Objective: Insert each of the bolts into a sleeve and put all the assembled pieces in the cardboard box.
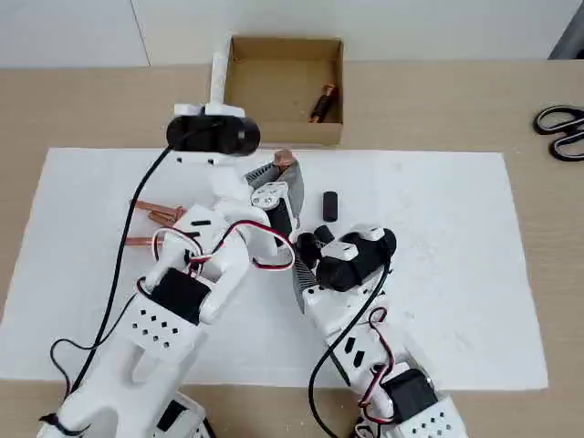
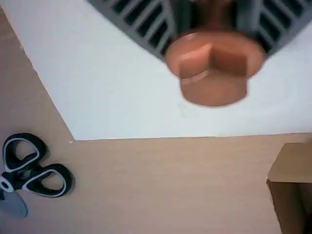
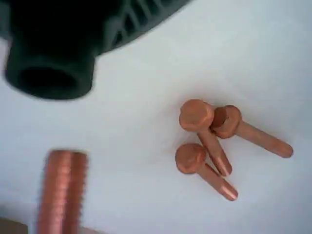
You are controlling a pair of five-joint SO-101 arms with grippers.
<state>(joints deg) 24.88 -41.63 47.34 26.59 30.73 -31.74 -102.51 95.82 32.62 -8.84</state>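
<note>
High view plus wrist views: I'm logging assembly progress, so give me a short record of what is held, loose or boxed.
left gripper: shut on a bolt
right gripper: shut on a black sleeve
loose bolts: three, together on the white mat
loose sleeve: one, on the mat
cardboard box: one assembled piece inside
scissors: on the bare table, off the mat
</note>
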